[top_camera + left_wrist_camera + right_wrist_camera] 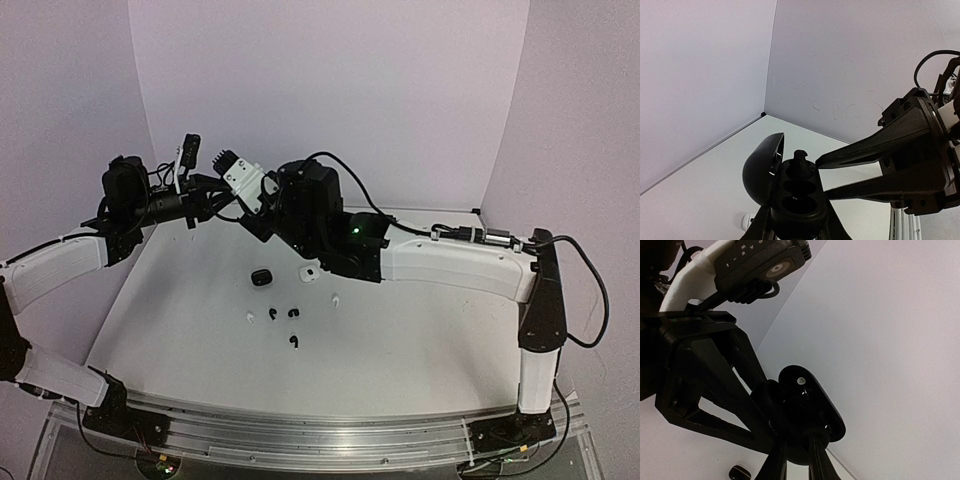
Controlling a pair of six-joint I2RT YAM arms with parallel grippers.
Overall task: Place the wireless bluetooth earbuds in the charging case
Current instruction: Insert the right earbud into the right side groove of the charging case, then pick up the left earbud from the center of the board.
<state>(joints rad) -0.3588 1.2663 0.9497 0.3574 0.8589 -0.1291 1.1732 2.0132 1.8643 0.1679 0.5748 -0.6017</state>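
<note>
My left gripper [797, 222] is shut on an open black charging case [799, 197], held high above the table with its lid [761, 170] swung left. A black earbud [800, 156] stands in the case's far socket, while the two nearer sockets look dark. My right gripper [821, 176] reaches in from the right, its fingertips slightly apart beside that bud and open. In the top view the left gripper [205, 193] and the right gripper [232, 200] meet. Loose earbuds lie on the table: white [249, 318], white [336, 298], black [272, 313].
A shut black case [262, 276] and a white case [310, 272] lie mid-table, under the right forearm. Two more black buds [293, 313] [293, 342] lie nearer the front. Walls close off the table at the back and both sides.
</note>
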